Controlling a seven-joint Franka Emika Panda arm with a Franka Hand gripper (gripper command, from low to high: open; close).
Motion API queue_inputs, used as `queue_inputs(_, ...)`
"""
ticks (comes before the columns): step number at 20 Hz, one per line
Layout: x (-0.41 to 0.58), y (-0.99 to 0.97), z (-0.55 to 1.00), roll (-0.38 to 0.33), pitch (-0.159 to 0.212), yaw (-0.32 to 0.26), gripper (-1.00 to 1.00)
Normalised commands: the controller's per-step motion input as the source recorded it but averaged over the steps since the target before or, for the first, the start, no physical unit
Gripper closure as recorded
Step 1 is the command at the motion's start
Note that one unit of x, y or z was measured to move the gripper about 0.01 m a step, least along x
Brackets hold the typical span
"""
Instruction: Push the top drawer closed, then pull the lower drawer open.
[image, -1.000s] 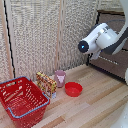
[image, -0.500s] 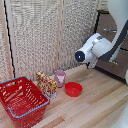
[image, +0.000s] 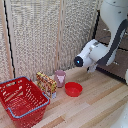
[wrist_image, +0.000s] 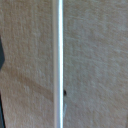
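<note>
Red: one basket, one bowl; one pink cup.

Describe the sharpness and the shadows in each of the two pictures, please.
Exterior view: soft and low in detail, with the white arm slightly smeared; lighting even, no hard shadows. Wrist view: blurred close-up of a woven surface, the bright bar glaring, a faint diagonal shadow beside it.

A light wooden counter carries a red plastic basket at the exterior view's left, then a yellow snack packet, a pink cup and a red bowl.
</note>
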Motion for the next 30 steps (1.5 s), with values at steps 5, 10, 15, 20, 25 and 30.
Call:
queue_inputs(5, 0.156, -0.33, -0.17, -0.035, 0.000, -0.023, -1.00)
queue_inputs(10, 0.051, -0.34, -0.02, -0.090, -0.026, -0.001, -1.00)
queue_inputs(15, 0.000, -0.40, 0.05, -0.124, -0.003, 0.000, -1.00)
queue_inputs(20, -0.001, -0.14, 0.00, -0.073, 0.013, 0.014, 1.00)
queue_inputs(25, 0.000, 0.24, -0.03, -0.022, 0.027, 0.014, 1.00)
queue_inputs(30, 0.166, 0.07, -0.06, -0.010, 0.059, 0.128, 1.00)
